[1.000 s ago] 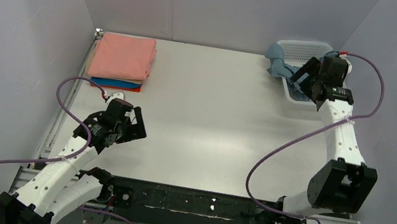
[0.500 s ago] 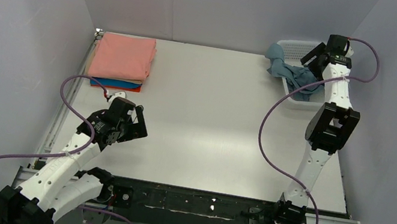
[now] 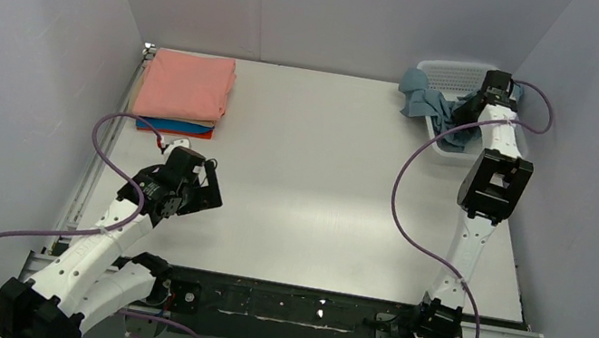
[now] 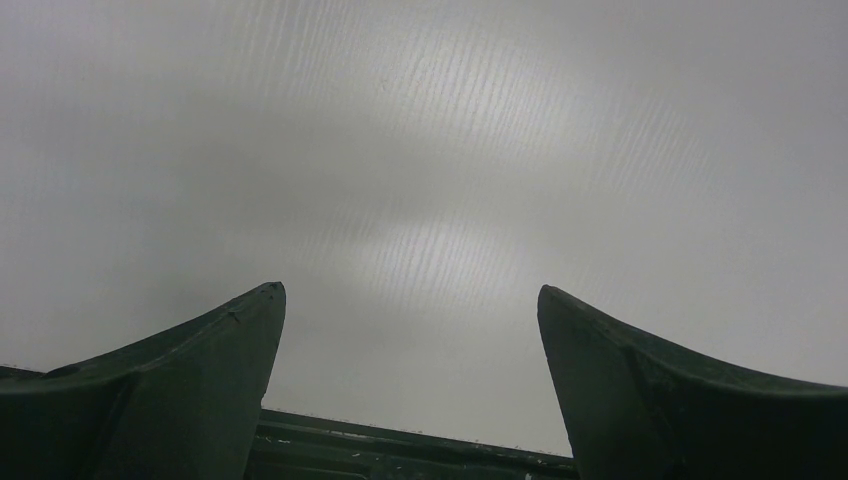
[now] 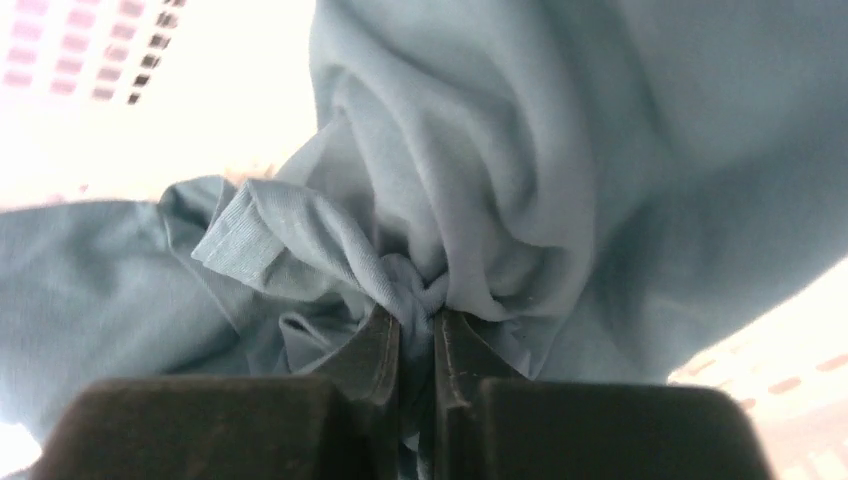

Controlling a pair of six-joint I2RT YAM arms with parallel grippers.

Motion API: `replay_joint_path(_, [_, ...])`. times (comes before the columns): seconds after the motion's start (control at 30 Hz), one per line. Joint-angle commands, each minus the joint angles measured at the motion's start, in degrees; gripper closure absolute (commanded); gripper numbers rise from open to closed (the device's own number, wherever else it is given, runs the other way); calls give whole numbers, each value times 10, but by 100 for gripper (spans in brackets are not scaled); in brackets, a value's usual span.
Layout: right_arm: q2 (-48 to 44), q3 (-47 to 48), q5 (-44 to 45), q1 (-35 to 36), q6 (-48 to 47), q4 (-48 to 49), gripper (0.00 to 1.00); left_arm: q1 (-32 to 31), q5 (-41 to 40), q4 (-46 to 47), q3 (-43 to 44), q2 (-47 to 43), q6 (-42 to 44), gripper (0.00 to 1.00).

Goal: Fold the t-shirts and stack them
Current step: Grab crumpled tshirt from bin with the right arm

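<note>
1. Right wrist view: the right gripper (image 5: 417, 315) is clamped on a bunched fold of the dusty blue-grey t-shirt (image 5: 480, 150), its two dark fingers (image 5: 375, 350) pressed nearly together with cloth squeezed between them.
2. The shirt billows up and away from the fingertips and fills most of the view. A ribbed hem lies just left of the pinch.
3. The white mesh basket (image 5: 80, 60) shows behind the cloth, above and to the left of the claw, washed out by glare.
4. Top external view: the right gripper (image 3: 472, 102) reaches into the basket (image 3: 451, 68) at the table's far right corner. The blue-grey t-shirt (image 3: 422, 102) spills over the basket's left rim, just beside the claw.
5. The left gripper (image 3: 214, 191) hovers over the bare table (image 3: 321, 182), well apart from the basket.
6. Left wrist view: the left gripper (image 4: 410, 300) is wide apart and holds nothing, with only the grey table surface (image 4: 420, 150) between and beyond its fingers (image 4: 200, 350).
7. Top external view: beyond the left claw, toward the far left corner, sits the folded stack. The salmon-pink t-shirt (image 3: 186, 86) lies on top, with edges of the bright blue t-shirt (image 3: 158, 122) and the orange t-shirt (image 3: 202, 134) showing beneath it.
</note>
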Motion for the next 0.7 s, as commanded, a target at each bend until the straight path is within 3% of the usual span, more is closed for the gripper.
replay_joint_path(0.0, [-5,36,-57,-1,18,50,99,1,-23,-50,10,-1,-2,2])
replay_joint_path(0.4, [-324,-208,-86,8,22,247,99,1,-10,-47,5,-31,-9,2])
replay_joint_path(0.5, [-380,-202,-116,16,5,252,99,1,-3,-47,4,-37,-13,2])
replay_joint_path(0.67, [-438,-124,-246,51,-42,188,99,1,1,-49,0,-60,-20,2])
